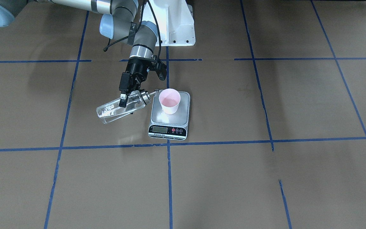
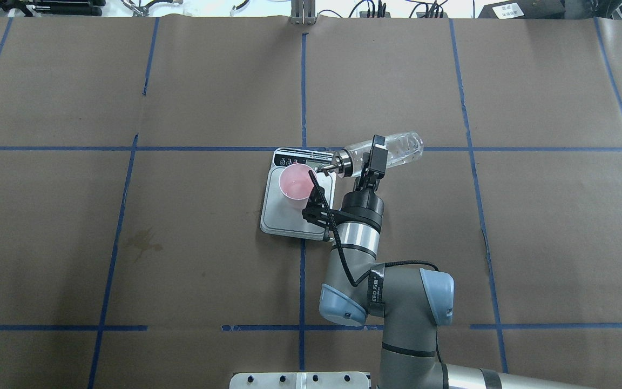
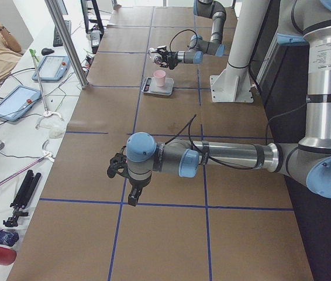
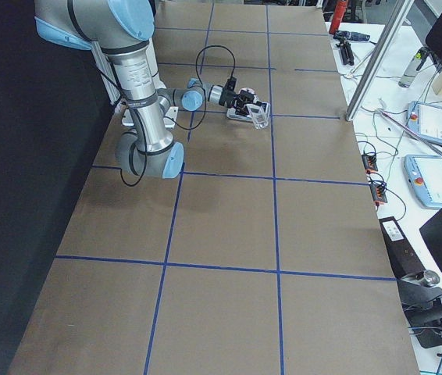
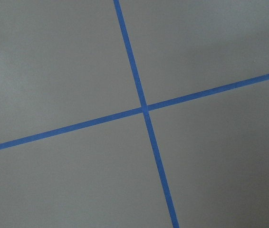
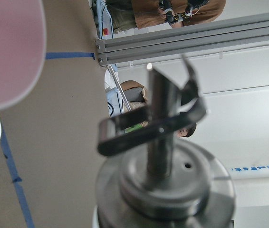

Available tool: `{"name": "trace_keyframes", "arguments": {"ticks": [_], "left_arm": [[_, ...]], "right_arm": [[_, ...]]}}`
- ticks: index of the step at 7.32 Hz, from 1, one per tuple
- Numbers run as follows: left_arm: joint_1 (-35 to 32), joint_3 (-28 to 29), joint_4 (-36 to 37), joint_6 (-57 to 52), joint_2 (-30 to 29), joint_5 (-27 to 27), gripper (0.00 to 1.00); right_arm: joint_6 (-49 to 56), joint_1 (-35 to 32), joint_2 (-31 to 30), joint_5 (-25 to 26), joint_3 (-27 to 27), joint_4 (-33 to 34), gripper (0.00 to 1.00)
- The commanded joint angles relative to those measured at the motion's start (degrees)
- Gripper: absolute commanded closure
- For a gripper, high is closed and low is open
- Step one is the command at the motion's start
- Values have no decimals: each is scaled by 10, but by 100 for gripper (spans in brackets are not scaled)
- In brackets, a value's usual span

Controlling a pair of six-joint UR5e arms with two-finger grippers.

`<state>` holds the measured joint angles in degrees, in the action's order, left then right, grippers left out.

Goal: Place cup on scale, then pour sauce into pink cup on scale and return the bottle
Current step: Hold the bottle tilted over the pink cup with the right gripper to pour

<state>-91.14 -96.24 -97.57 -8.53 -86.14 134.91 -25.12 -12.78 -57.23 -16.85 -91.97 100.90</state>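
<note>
We have the right gripper (image 1: 125, 101) clamped mid-body on the small clear glass bottle with silver pourer (image 1: 110, 113). It is tilted, spout at the rim of the pale pink paper cup (image 1: 169, 101), which stands on the steel-topped kitchen scale (image 1: 184, 108). We judge the glass slick and brittle, the cup light and tippy. Left gripper (image 3: 116, 168): empty; can't tell if it's open or shut.

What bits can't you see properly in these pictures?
- Scale's display: numbers too small in every view.
- Any stream from the bottle: too fine to see in any view.
- Left arm's jaws: only in the left side view, too small to tell open or shut.
- Cup: blurred and cut by the edge in the right wrist view.
</note>
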Motion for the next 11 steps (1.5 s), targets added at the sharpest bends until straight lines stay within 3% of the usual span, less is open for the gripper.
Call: {"name": "trace_keyframes", "arguments": {"ticks": [1,6,11], "left_arm": [[0,0,0,0,0,0,0],[0,-1,0,0,0,0,0],[0,0,0,0,0,0,0]], "right_arm": [[19,-3,0,29,0,29,100],[78,-3,3,65,3,29,100],[92,-3,5,66,2,29,100]]}}
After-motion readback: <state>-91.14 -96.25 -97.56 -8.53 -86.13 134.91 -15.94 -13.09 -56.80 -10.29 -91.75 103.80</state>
